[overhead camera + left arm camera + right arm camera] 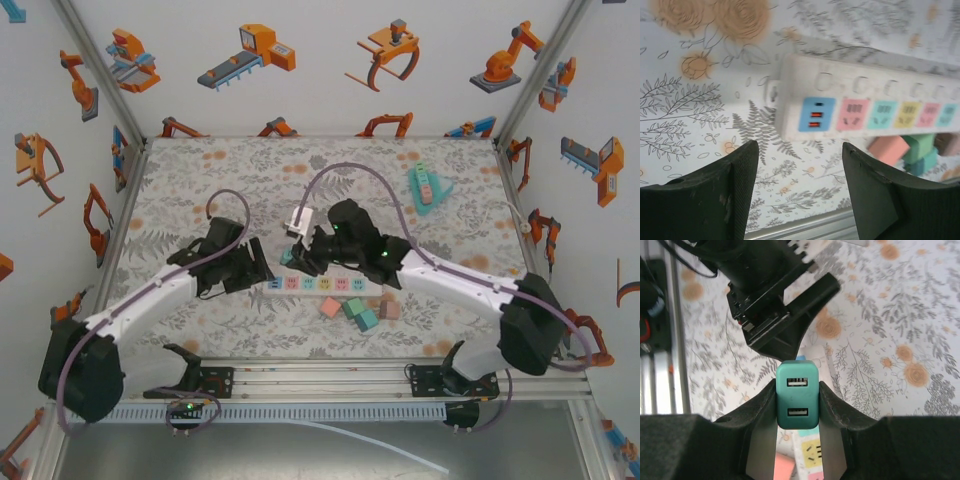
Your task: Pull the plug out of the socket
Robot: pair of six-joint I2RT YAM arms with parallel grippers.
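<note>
Plug (797, 397), a teal two-port block, sits clamped between the right gripper's (797, 387) fingers and appears clear of the power strip (875, 107) beneath them, so the pull itself looks done. Left gripper (800, 150) hangs with jaws apart around nothing, the strip's end just ahead of its fingertips; next, I judge, the plug needs carrying aside and setting down

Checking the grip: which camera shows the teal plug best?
The right wrist view: the teal plug sits close up, clamped in the right gripper, both USB ports facing the camera. The top view shows the plug as a small teal spot at the gripper tip. The left wrist view faces the power strip.
</note>
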